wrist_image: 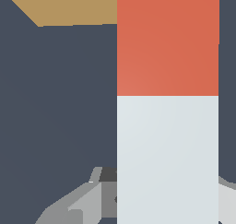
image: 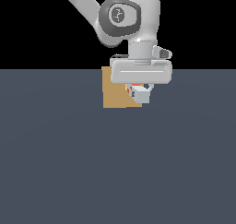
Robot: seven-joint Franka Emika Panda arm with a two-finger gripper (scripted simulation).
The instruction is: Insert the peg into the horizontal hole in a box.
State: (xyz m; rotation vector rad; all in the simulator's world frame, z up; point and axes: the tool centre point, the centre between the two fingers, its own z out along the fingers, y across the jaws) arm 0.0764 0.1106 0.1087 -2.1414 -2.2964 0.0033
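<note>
- Now, taking the box (image: 114, 93) as our landmark, we see it in the exterior view as a plain tan cube standing on the dark slate floor (image: 118, 172), at the far edge of that surface under the black backdrop.
- We cannot find the hole in either view; the face turned to the exterior camera looks unbroken, and its side toward that view's right is covered by the arm's hand.
- Just beside the box, toward the exterior view's right, we see the peg (image: 139, 94): its pale grey end points at the camera, with a scrap of red-orange behind it against the box's edge.
- Above the peg, our gripper (image: 140, 88) is closed on it, fingers either side, the white hand overlapping the box's upper corner.
- From the wrist view, we see the peg (wrist_image: 168, 126) running lengthwise, its red-orange end nearest the box (wrist_image: 69, 6), with a grey finger (wrist_image: 87, 200) pressed to its white part.
</note>
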